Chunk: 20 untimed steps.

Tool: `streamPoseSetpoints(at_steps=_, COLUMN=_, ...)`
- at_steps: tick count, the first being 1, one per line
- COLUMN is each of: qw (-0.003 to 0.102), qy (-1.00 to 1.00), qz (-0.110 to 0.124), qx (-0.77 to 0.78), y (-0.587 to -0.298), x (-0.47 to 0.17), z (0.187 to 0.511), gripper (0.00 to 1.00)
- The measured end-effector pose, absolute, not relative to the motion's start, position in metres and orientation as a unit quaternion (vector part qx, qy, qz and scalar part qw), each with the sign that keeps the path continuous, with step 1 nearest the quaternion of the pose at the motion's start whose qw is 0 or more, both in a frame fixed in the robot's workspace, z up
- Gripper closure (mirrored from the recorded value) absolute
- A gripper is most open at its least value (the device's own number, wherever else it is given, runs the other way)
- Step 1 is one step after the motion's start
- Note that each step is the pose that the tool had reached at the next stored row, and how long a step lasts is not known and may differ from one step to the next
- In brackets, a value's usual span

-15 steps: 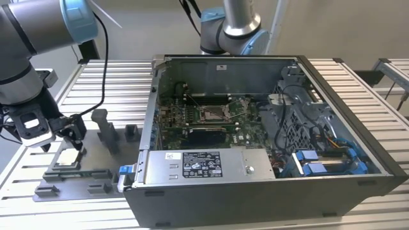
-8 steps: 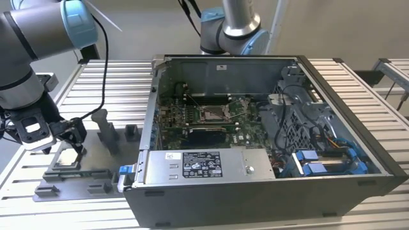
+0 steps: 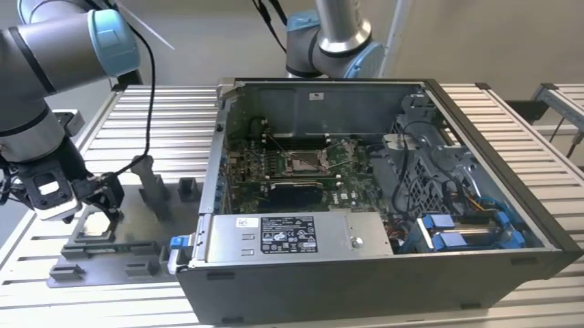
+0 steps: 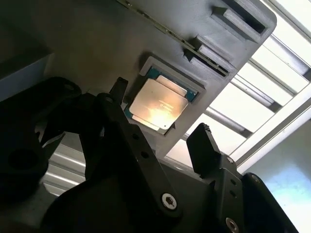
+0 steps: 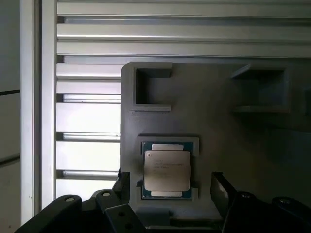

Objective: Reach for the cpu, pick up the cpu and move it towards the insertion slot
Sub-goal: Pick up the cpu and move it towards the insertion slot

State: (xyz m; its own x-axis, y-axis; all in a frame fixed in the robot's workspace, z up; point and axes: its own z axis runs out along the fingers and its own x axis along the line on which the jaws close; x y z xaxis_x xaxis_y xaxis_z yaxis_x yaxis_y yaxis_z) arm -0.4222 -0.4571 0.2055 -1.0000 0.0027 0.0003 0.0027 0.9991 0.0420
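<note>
The cpu (image 5: 166, 170) (image 4: 158, 103) is a small square chip with a pale silver face, lying flat in a shallow nest of the grey plastic fixture (image 5: 218, 131) (image 4: 97, 43) (image 3: 119, 239). In both wrist views my gripper (image 5: 171, 187) (image 4: 163, 119) hangs just above it, open, with one black finger on each side of the chip and nothing held. In the exterior view the gripper (image 3: 102, 199) is over the fixture at the exterior view's left. The insertion slot (image 3: 304, 161), a metal-framed socket with a brownish centre, sits on the green board inside the open computer case.
The open computer case (image 3: 493, 205) stands to the exterior view's right of the fixture, with a silver power supply (image 3: 292, 236) along its near side. A second arm (image 3: 333, 41) rises behind the case. Upright fixture blocks (image 3: 150, 184) stand close to the gripper. The table is slatted aluminium (image 3: 164, 116).
</note>
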Motion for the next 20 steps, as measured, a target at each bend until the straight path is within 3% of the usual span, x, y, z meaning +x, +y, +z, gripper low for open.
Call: streamPoseSetpoints(at_steps=20, qw=0.000, qy=-1.000, qz=-0.021, qx=-0.002, y=-0.453, x=-0.424, z=0.190, gripper=0.00)
